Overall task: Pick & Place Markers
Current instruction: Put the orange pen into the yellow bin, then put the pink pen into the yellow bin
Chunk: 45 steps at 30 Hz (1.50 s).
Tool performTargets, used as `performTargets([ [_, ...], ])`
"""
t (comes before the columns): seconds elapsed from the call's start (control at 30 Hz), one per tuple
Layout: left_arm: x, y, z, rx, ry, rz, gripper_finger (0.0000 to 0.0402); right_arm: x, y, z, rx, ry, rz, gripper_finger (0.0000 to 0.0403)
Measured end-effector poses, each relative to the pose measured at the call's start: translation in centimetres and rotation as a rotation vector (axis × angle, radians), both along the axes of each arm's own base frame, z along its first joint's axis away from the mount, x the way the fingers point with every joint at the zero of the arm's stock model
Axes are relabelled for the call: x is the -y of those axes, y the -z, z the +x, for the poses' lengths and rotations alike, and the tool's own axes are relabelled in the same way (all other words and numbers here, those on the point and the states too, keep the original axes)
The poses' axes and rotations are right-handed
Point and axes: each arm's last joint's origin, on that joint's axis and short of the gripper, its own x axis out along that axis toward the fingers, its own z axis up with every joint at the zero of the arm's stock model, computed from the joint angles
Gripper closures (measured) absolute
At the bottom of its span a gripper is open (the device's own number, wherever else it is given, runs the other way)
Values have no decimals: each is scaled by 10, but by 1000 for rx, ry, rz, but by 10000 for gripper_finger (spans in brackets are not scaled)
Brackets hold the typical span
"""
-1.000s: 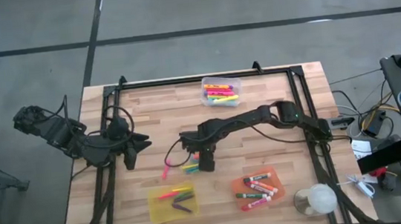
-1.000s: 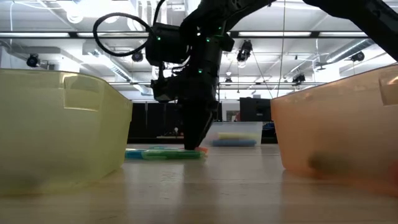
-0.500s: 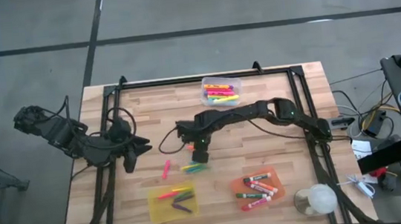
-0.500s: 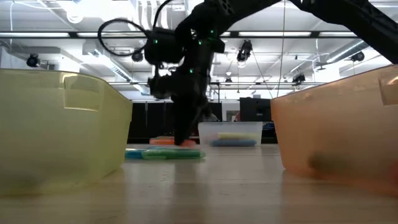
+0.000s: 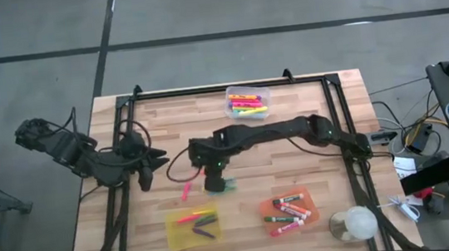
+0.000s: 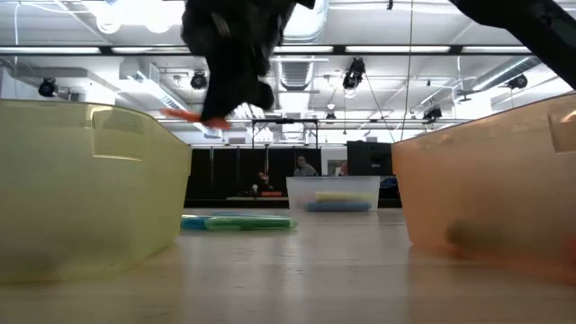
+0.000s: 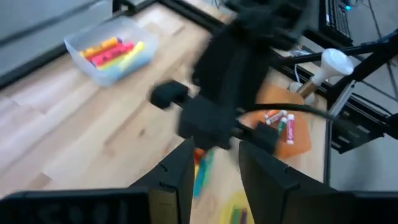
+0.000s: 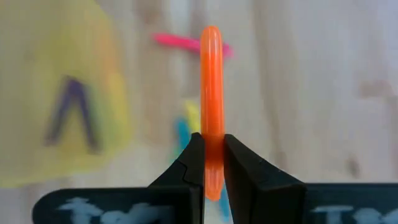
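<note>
My right gripper hangs above the table's middle, shut on an orange marker, which in the low view juts out sideways as the orange marker. Below it a pink marker and a small bunch of green, yellow and blue markers lie flat on the wood. More markers lie in the yellow bin, the orange bin and the clear bin. My left gripper waits open at the table's left side. My right gripper pinches the orange marker between its two fingers near one end, coming from above and pointing down. The fingers lie across the marker. It is lifted clear of the table and roughly level, with most of its length sticking out past the fingers.
The yellow bin and the orange bin stand near the table's near edge, with bare wood between them. The clear bin sits by the far edge. A white lamp-like object stands at the near right corner.
My right gripper, down among the loose markers a second ago, has risen and moved toward the table's left. The orange marker has come up with it and is now clear of the table. The green, yellow and blue markers stayed where they were.
</note>
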Motion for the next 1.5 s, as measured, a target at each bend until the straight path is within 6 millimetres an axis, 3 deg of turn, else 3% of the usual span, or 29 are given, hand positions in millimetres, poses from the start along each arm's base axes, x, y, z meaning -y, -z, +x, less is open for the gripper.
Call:
performTargets([
  [0.13, -5, -8, -7, 31, 5, 51, 282, -24, -18, 2, 60, 41, 30, 376],
  [0.27, -11, -18, -18, 64, 41, 117, 282, -54, -21, 3, 115, 29, 38, 376],
  [0.5, -24, -40, -40, 157, 61, 118, 282, -100, -6, 9, 204, 105, 163, 373],
  [0.73, -32, -47, -57, 225, 49, 8, 282, -134, 22, -3, 124, 184, 203, 371],
  [1.0, -32, -42, -57, 212, 64, -2, 282, -141, 49, -7, 71, 224, 206, 370],
  [1.2, -28, -34, -51, 177, 75, 10, 282, -140, 53, -7, 61, 237, 206, 363],
  [1.5, -28, -34, -52, 180, 70, -16, 282, -141, 52, -7, 71, 238, 207, 278],
])
